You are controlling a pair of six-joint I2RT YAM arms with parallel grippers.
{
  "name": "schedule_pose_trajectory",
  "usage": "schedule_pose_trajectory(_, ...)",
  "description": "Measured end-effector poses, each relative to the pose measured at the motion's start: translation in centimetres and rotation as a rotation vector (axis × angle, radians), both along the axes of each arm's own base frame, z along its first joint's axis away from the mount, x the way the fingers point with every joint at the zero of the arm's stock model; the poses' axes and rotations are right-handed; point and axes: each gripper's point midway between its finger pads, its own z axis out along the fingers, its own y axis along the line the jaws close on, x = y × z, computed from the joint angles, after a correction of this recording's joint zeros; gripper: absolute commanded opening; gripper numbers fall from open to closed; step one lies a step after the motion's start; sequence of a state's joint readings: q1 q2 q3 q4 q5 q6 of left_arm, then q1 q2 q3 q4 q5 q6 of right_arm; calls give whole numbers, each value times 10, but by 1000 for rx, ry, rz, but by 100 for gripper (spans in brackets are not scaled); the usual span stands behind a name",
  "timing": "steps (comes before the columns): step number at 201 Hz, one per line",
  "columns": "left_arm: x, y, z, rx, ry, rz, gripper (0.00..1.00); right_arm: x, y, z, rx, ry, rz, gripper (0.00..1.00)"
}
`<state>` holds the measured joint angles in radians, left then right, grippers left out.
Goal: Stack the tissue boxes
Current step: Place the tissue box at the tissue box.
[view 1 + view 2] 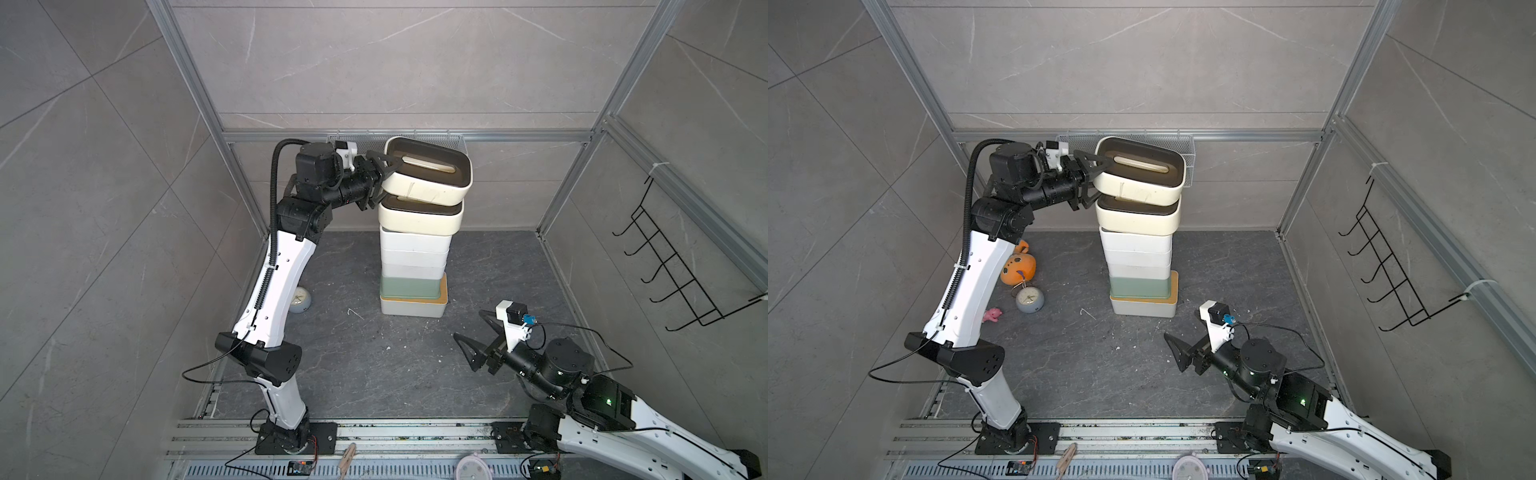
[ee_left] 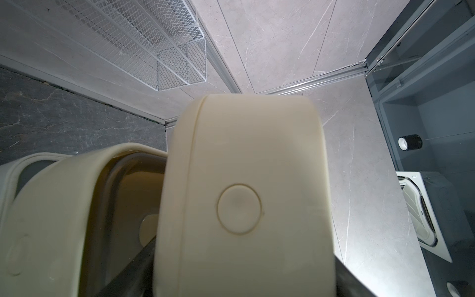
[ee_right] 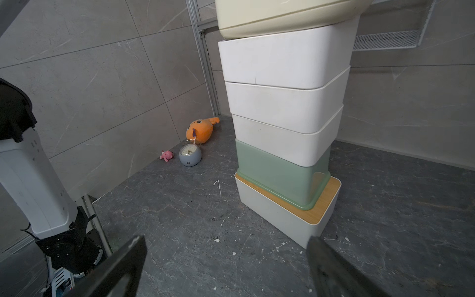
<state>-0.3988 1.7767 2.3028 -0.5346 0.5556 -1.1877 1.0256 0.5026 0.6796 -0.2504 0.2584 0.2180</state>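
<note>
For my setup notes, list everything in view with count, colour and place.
tissue boxes: seven, one stack mid-floor; bottom to top: white with bamboo lid, pale green, three white, two cream; top cream box tilted
wire mesh basket: one, white, back wall
hook rack: one, black, right wall
plush toy: one, orange, floor by left arm
clock: one, grey-blue, beside plush
small toy: one, pink, near clock
left gripper: black, clamping top cream box
right gripper: black, open, low near stack
</note>
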Motion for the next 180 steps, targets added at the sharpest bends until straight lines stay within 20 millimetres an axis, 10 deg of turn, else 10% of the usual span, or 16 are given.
schedule_pose_trajectory(180, -18, 4, 1, -8, 8, -17, 79, 5, 13, -10, -4, 31, 12, 100)
